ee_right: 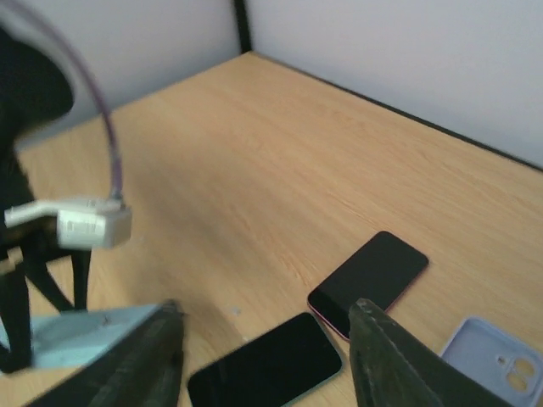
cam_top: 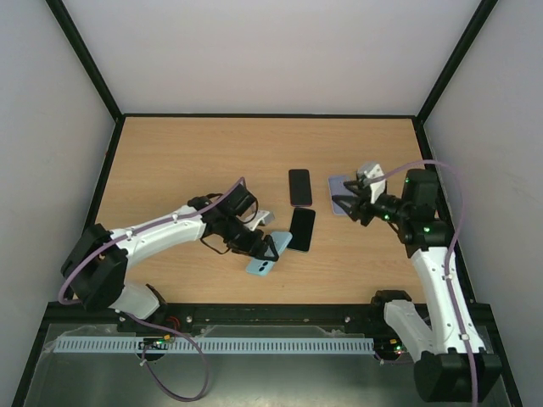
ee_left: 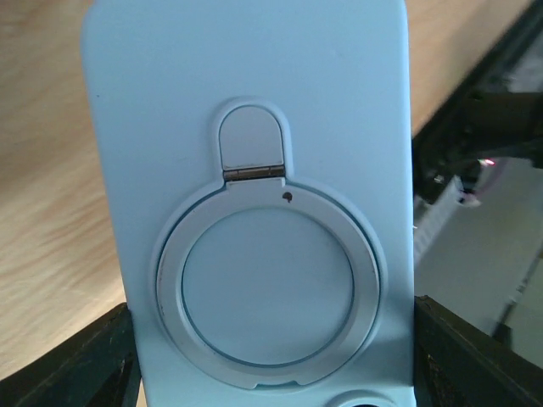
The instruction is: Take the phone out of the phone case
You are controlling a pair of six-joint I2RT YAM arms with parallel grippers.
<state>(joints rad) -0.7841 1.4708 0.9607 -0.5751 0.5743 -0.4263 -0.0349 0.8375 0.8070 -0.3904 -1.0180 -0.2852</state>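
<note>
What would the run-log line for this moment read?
left gripper: shut on light blue case | right gripper: open, empty | table: two black phones, lavender case

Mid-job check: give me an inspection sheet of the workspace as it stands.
Surface: wooden table.
Job's things: light blue case, ring stand on its back, whether a phone is inside cannot be told; far phone and near phone lie flat.
Clutter: lavender case, apparently empty.
Grippers: left gripper shut on the light blue case; right gripper open above the lavender case.
Cables: purple cable along each arm.
Surroundings: white walls, black frame.
</note>
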